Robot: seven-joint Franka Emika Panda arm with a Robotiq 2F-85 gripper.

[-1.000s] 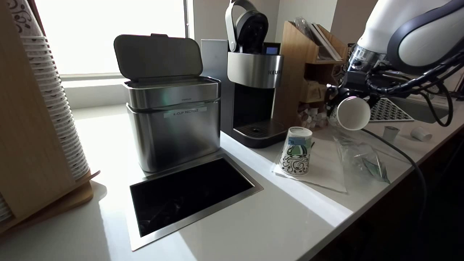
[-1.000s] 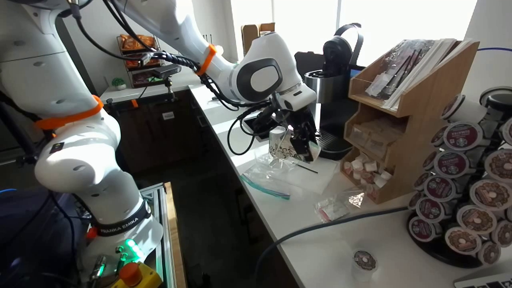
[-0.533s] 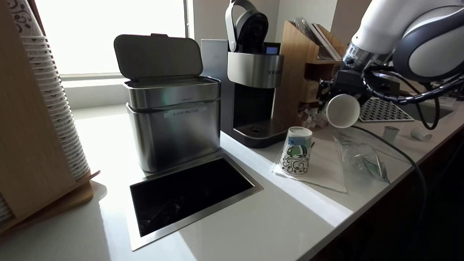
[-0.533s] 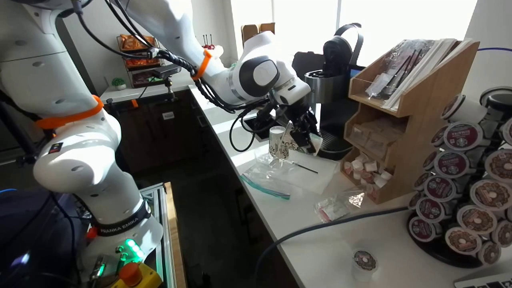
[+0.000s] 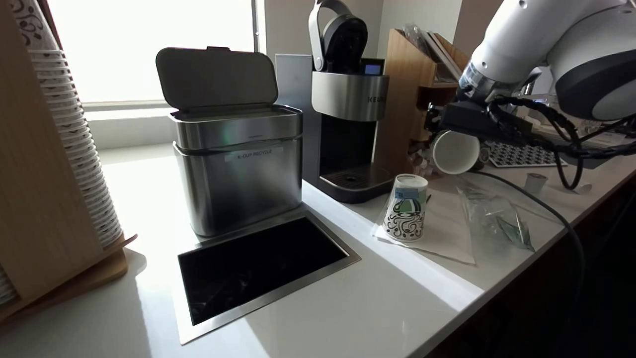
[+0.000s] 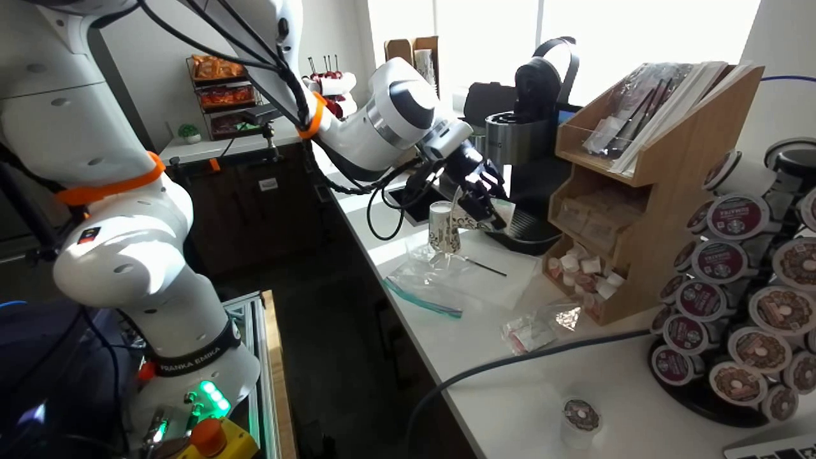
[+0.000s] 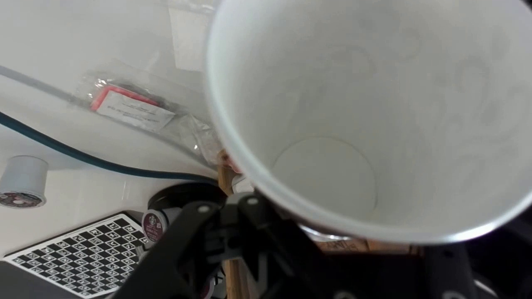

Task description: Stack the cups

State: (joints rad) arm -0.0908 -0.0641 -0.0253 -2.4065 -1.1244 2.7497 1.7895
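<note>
One speckled cup stands, narrow end up, on a white sheet in both exterior views (image 5: 407, 211) (image 6: 442, 226). It has a blue label. A second cup is in my gripper (image 6: 489, 213), tipped on its side above the counter, in both exterior views (image 5: 455, 152) (image 6: 465, 218). Its open mouth faces away from the coffee maker, toward the camera in an exterior view. My gripper is shut around this cup's side and is apart from the standing cup. In the wrist view the held cup's white inside (image 7: 353, 104) fills the upper right and hides the fingertips.
The coffee maker (image 5: 350, 97) and wooden organizer (image 6: 669, 185) stand behind the held cup. A steel bin (image 5: 243, 169) and counter opening (image 5: 263, 263) lie left of the standing cup in exterior view 1. A clear bag (image 6: 427, 293), cable (image 6: 510, 361) and white sheet (image 6: 510, 280) lie on the counter.
My gripper has carried the held cup closer to the standing cup and coffee maker. The held cup has turned nearer to level. The standing cup has not moved.
</note>
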